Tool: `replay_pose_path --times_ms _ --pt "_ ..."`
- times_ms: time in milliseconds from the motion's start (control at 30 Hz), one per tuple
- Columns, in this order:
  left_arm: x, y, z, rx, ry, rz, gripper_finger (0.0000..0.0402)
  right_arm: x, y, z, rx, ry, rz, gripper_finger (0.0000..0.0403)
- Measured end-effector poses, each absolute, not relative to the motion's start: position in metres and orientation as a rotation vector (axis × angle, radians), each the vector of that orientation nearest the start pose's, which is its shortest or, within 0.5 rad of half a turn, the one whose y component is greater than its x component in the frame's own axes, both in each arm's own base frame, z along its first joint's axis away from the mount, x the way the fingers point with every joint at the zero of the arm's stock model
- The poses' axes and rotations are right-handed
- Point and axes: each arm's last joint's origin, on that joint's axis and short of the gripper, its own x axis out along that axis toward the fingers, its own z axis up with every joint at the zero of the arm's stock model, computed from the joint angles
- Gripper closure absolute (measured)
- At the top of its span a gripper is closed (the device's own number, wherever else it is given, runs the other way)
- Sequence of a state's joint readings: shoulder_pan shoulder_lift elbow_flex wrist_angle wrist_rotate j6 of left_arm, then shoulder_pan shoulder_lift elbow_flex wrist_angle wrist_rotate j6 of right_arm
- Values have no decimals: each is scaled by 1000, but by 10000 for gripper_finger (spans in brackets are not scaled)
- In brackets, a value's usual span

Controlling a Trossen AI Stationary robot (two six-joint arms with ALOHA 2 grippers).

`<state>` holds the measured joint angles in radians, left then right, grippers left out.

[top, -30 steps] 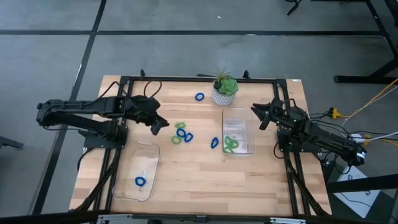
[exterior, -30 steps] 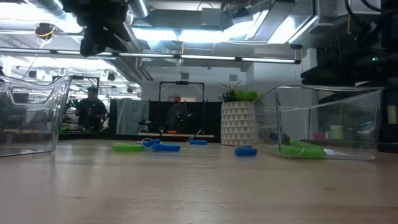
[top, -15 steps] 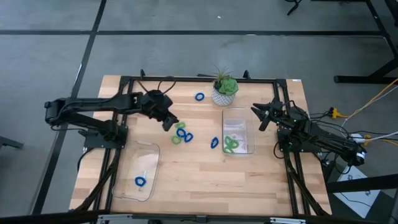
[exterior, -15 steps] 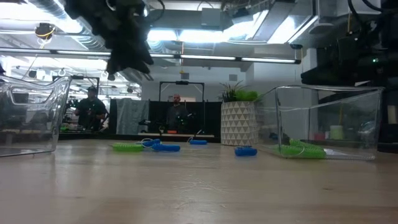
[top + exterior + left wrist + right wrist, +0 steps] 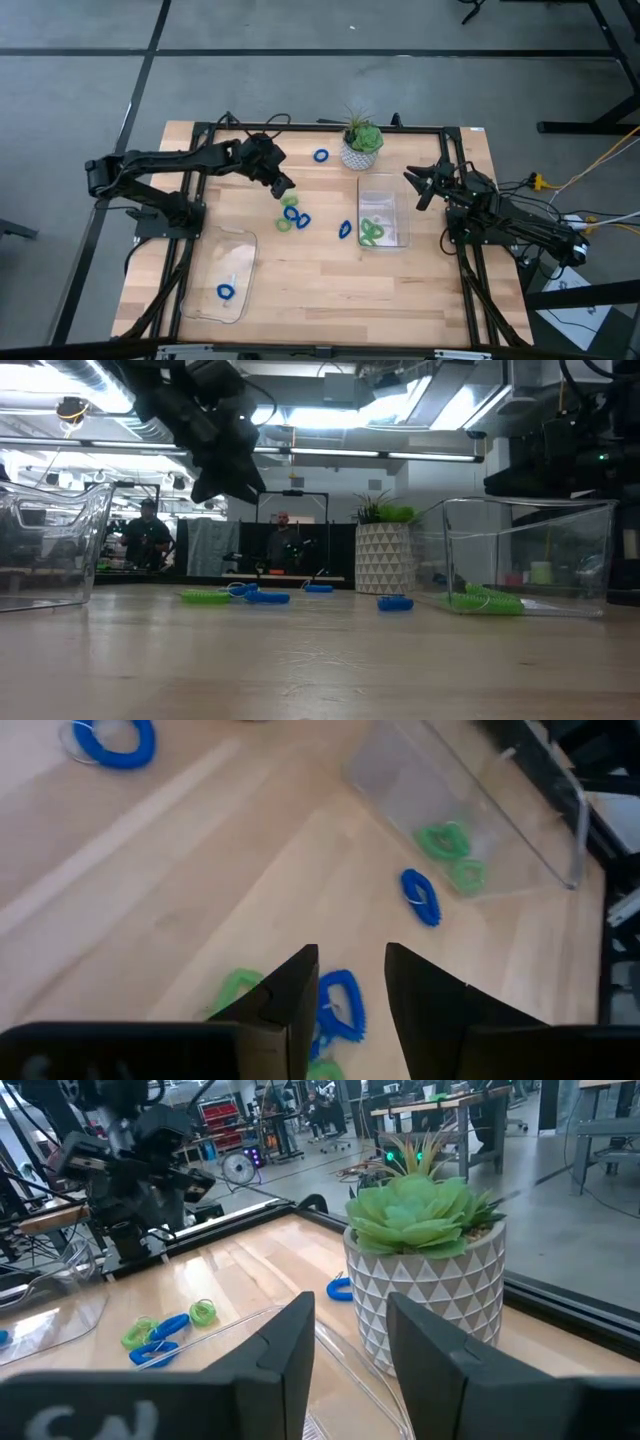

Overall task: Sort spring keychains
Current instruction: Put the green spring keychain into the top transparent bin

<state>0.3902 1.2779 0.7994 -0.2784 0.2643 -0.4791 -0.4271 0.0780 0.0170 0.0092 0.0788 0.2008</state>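
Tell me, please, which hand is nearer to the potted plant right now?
Right, though not by much. The right hand hangs open just beside the potted plant, over the table by the right-hand clear bin; the left hand, also open, is above the loose keychain cluster.

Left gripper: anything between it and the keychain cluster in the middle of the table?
Nothing visible. The left gripper hangs open over bare wood just short of the cluster of spring keychains; its wrist view shows a blue coil beyond its fingers with nothing in between.
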Motion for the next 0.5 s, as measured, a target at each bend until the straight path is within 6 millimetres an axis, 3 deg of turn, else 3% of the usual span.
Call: replay_pose_path --times_ms 300,500 --pt "238 107 228 -679 691 319 288 91 -44 164 206 1 -509 276" --pt "242 118 252 -570 650 322 288 91 -44 164 206 1 -509 276"
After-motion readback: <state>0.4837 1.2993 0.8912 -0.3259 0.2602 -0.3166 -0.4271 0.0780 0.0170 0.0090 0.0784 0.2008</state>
